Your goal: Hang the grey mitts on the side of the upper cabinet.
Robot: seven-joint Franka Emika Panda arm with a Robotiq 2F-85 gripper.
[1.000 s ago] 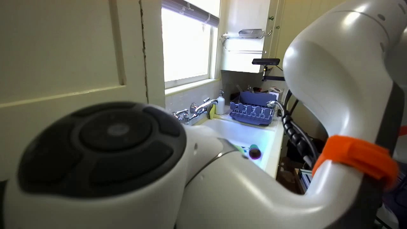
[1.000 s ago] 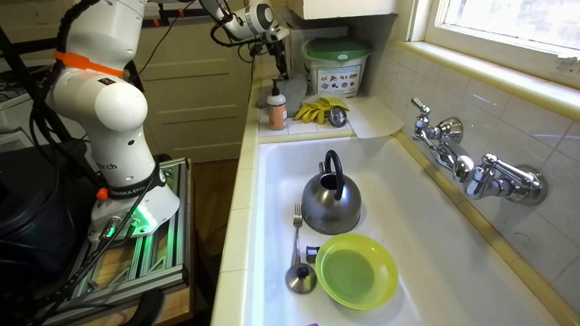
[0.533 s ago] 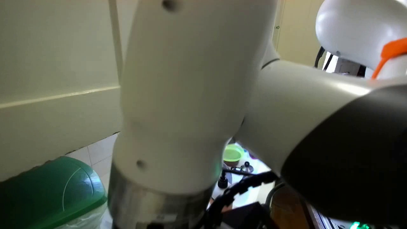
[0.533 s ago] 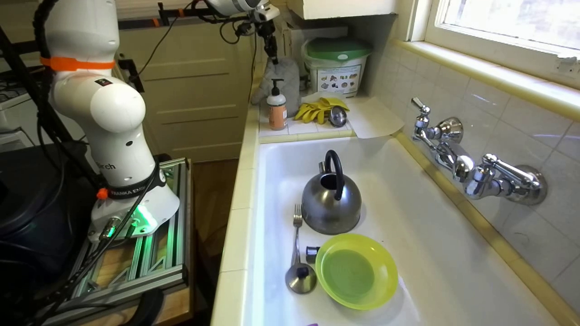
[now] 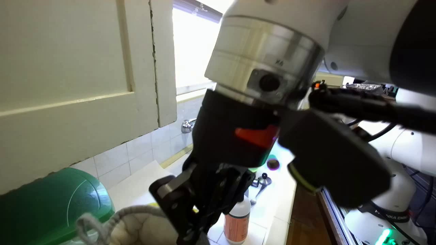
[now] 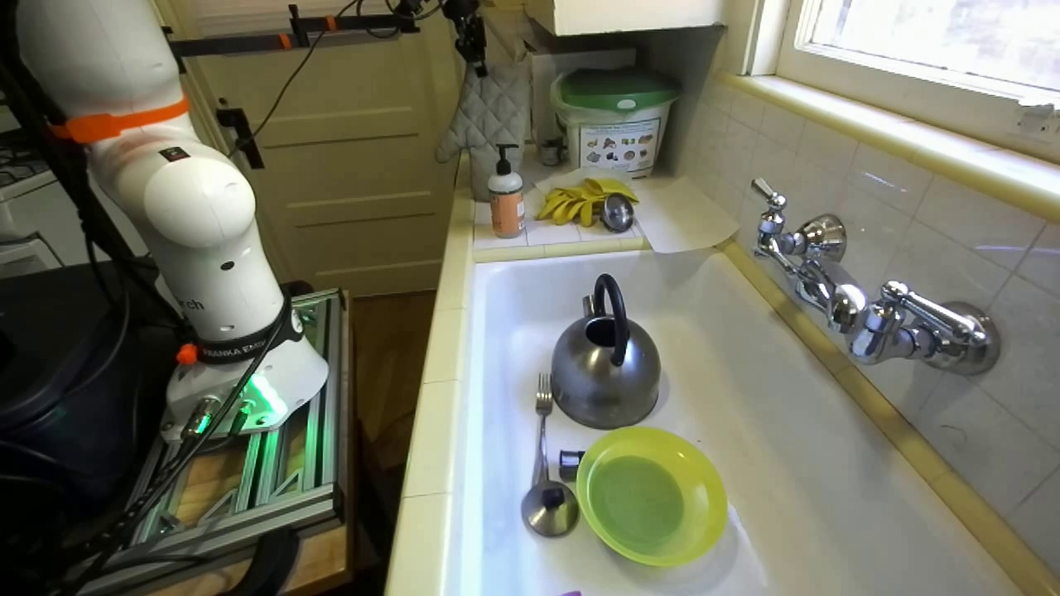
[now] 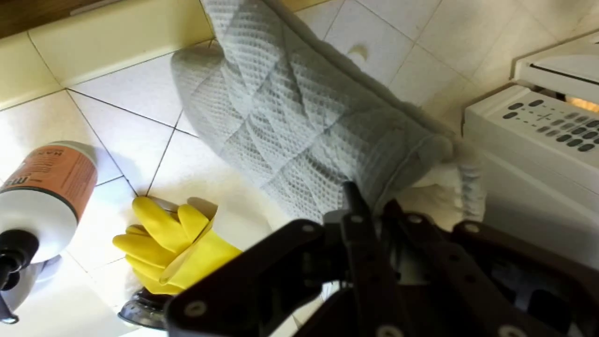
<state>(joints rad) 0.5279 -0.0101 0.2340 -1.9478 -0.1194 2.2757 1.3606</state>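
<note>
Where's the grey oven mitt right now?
In an exterior view, the grey mitt is held by its cuff in the gripper, near the top of the picture, left of the green-lidded bucket and behind the soap bottle.

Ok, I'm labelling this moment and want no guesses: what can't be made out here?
In an exterior view: the grey quilted fabric mitt, its lower end partly hidden by the orange-labelled white pump bottle.
In both exterior views: the cream painted wooden cabinet, its top cut off by the upper edge.
In the wrist view: the yellow rubber gloves, partly behind the dark jaws.
</note>
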